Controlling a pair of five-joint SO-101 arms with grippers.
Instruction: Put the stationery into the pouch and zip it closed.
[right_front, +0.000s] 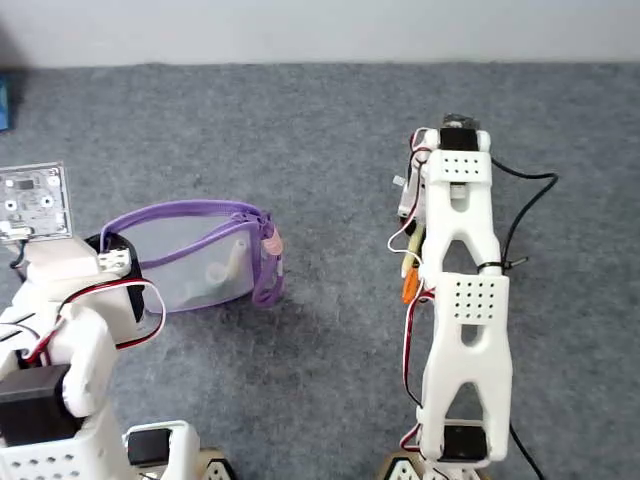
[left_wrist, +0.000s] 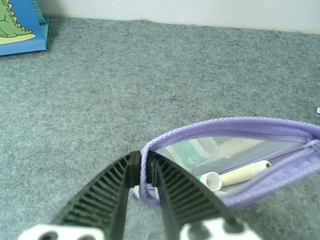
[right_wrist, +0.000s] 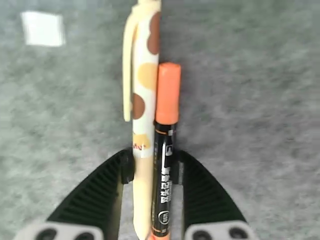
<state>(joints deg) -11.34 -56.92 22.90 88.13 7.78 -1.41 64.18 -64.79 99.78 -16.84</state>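
Observation:
A clear pouch (right_front: 190, 262) with a purple zipper band lies on the grey carpet, its pink pull (right_front: 273, 243) at the end away from my left arm. White stationery (left_wrist: 235, 176) shows through its clear side. My left gripper (left_wrist: 145, 162) is shut on the pouch's purple edge (left_wrist: 144, 175), at the pouch's left end (right_front: 108, 252) in the high view. My right gripper (right_wrist: 152, 162) is shut on a cream pen with brown spots (right_wrist: 142, 85) and an orange-capped black marker (right_wrist: 166, 125), held side by side. Their orange tip (right_front: 409, 287) pokes out beside the right arm, well right of the pouch.
A small white square (right_wrist: 42, 28) lies on the carpet beyond the pens. A blue box with a dinosaur picture (left_wrist: 20, 27) stands at the far left by the wall. Bare carpet (right_front: 340, 250) separates the pouch from the right arm.

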